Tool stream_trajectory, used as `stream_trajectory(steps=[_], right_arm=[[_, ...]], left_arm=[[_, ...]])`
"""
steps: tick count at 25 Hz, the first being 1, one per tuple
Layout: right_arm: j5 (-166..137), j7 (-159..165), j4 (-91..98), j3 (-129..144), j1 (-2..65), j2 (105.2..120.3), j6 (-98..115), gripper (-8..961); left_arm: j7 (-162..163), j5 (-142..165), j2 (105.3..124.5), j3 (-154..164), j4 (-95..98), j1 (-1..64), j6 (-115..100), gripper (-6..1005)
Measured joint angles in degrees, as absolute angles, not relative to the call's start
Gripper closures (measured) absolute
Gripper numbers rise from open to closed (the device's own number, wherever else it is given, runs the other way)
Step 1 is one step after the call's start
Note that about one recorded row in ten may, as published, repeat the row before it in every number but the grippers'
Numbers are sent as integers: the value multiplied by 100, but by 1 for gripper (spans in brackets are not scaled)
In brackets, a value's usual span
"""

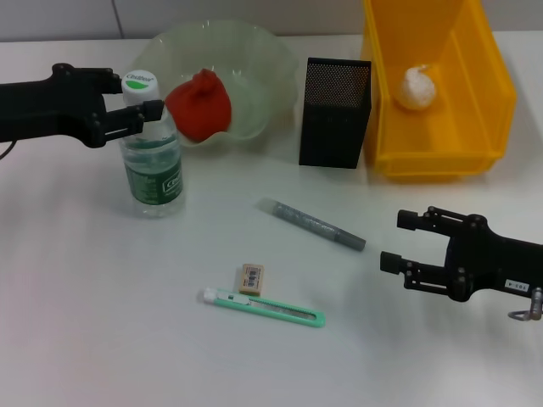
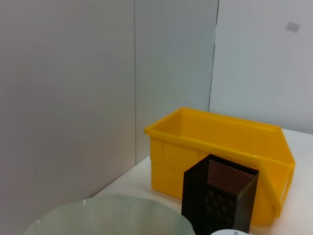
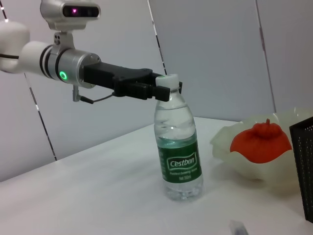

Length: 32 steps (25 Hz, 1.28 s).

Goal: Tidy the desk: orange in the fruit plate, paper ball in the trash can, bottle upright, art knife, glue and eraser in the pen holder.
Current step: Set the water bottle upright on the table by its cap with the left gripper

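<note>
Standing upright at frame left on the table [image 1: 102, 339]: bottle [image 1: 153, 161], its neck being grasped by the left pincer [image 1: 140, 102]. Hovering released at lower right: right pincer [image 1: 399, 242].

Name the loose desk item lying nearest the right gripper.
The grey glue stick: its end lies just beside the right gripper; the eraser and green art knife lie farther off.
</note>
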State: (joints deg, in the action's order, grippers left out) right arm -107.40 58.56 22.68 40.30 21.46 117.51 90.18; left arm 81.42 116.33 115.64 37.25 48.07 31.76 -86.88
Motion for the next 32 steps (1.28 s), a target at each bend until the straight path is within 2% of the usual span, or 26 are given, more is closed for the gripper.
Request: stream_trajectory(steps=[8,32], right_arm=[[-10761,5909,2268,4035,2176,11728,9066,199],[-10736,5945,2269,4034,2189,11715,9062,199]], left_arm=[[7770,11474,11685,3602,4599,3145,-8429,555],[7661,11272,11704,3603,4481,3081,-8295,550]])
